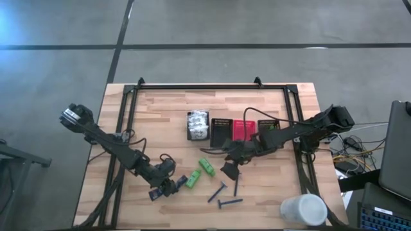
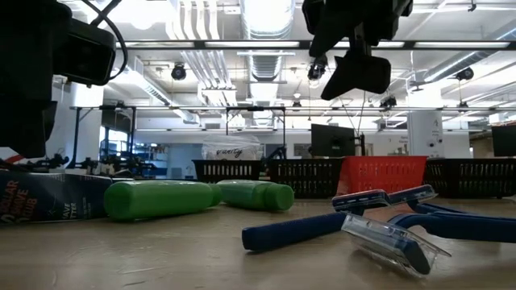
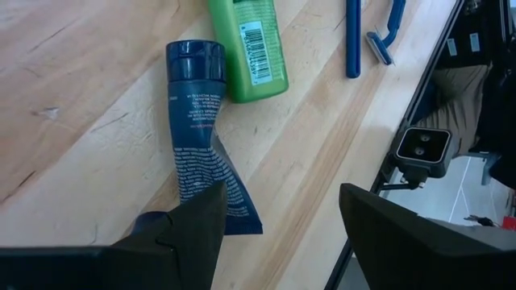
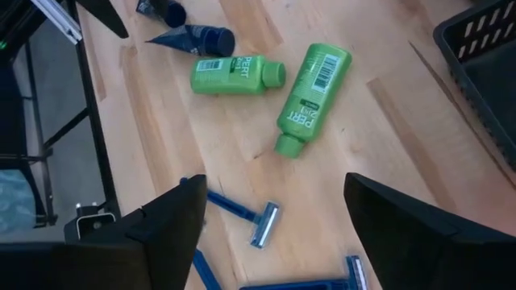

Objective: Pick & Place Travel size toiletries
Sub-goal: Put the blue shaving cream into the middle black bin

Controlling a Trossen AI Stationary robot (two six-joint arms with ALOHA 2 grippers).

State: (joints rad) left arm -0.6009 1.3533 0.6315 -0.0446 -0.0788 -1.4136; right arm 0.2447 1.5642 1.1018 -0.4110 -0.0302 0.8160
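Down on the wooden table (image 1: 160,109), the toiletries lie scattered along the near half. Two green bottles rest on their sides: one green bottle (image 1: 206,167) sits just ahead of the bins, and the other green bottle (image 1: 192,179) lies close beside it, nearer the left arm. The right wrist view shows their labels, one reading "PERT", and the pair lying at an angle to each other, caps nearly meeting. A dark blue tube (image 3: 200,133) lies flat by the left arm, its cap touching the side of the nearer green bottle, its crimped end reaching under the left gripper (image 1: 168,187). That gripper hovers right over the tube's tail with its fingers spread apart, gripping nothing. Three blue razors rest near the table's front edge: one razor (image 1: 217,192) slants, another razor (image 1: 230,202) lies closest to the edge, and a third razor (image 1: 236,186) points toward the bins. In the low view their heads are crossed over each other. The right gripper (image 1: 230,168) hangs above the table between the green bottles and the razors, fingers apart and empty. Behind it stand a black bin (image 1: 220,131), a red bin (image 1: 243,130) and another black bin (image 1: 268,126) in a row, with a crinkly white packet bundle (image 1: 198,124) in a holder beside them. A large white cup (image 1: 304,210) stands at the near right corner.
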